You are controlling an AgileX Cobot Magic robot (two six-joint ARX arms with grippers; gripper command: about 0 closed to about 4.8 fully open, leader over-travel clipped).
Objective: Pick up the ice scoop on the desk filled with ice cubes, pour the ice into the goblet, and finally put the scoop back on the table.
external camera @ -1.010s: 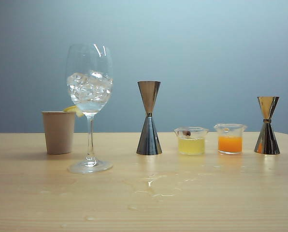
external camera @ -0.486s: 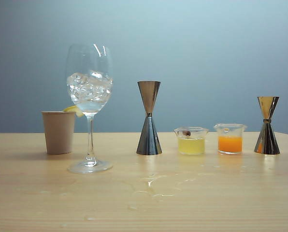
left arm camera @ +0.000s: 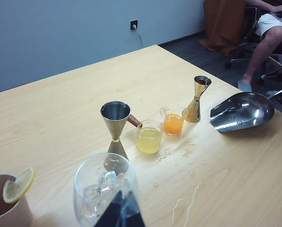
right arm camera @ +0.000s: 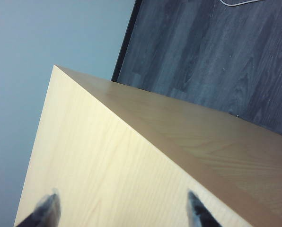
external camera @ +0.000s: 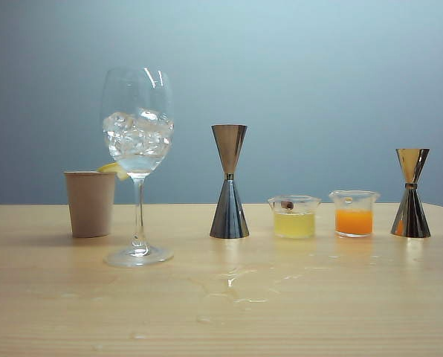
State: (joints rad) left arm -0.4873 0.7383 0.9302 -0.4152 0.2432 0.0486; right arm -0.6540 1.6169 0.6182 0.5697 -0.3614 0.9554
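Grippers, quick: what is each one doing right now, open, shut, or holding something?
Left gripper: by the goblet, shut, holding nothing.
Right gripper: open, holding nothing, over the table.

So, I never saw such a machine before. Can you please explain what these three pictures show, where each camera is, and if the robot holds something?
This is a robot with two arms; each ends in a two-finger end effector. One camera stands off the arms and faces the table. It shows the goblet with ice cubes inside, a paper cup, two jiggers, and small beakers of yellow and orange liquid.

The other two cameras sit on the wrists. The left wrist one looks down over the goblet; the left end effector shows only as a dark tip, and it is shut, holding nothing. The ice scoop lies empty on the table near its edge, and water is spilled on the wood.

The right end effector is open over a table corner, holding nothing.
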